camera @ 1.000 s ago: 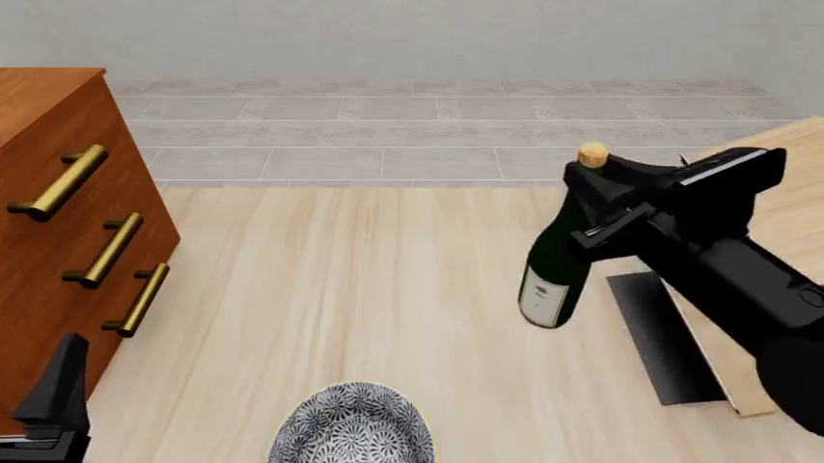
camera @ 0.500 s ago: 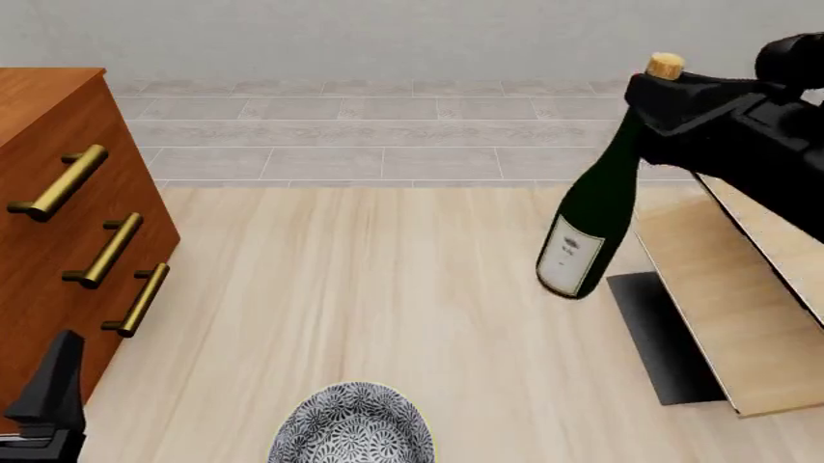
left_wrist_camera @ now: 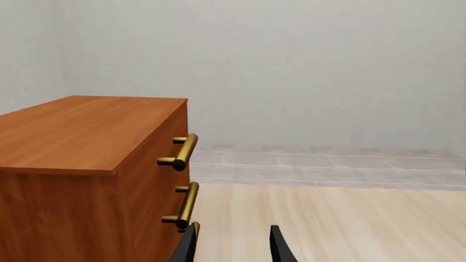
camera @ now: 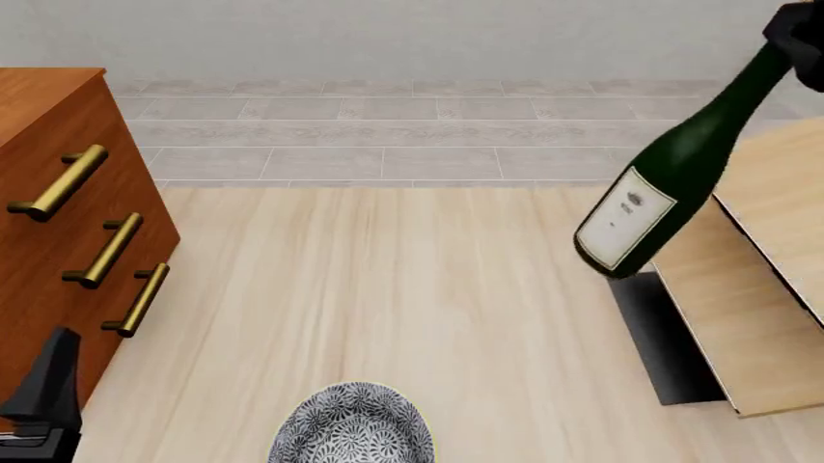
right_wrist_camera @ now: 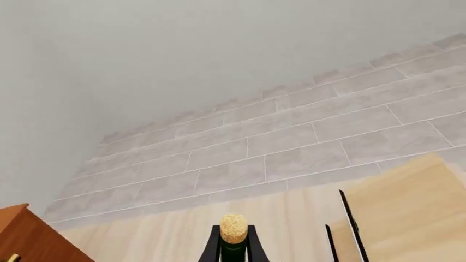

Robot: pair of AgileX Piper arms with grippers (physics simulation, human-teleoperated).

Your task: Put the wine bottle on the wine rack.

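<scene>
The dark green wine bottle (camera: 663, 178) hangs in the air at the right, tilted, with its neck up toward the right and its white label (camera: 618, 218) facing the camera. My right gripper (camera: 798, 31) is shut on the neck at the view's top right corner, mostly cut off. In the right wrist view the cork top (right_wrist_camera: 234, 227) sits between the black fingers (right_wrist_camera: 210, 246). The light tan wine rack (camera: 754, 280) with its black base (camera: 663, 338) stands just below and right of the bottle. My left gripper (left_wrist_camera: 231, 250) is open and holds nothing, low at the near left (camera: 49, 400).
A reddish-brown drawer cabinet (camera: 52, 241) with brass handles (camera: 110, 251) fills the left side. A patterned bowl (camera: 354, 424) sits at the near edge, centre. A grey tiled floor and a wall lie beyond the table's far edge.
The right arm has carried the bottle up and to the right, and the bottle now tilts more, over the rack's left edge. The left arm has not moved.
</scene>
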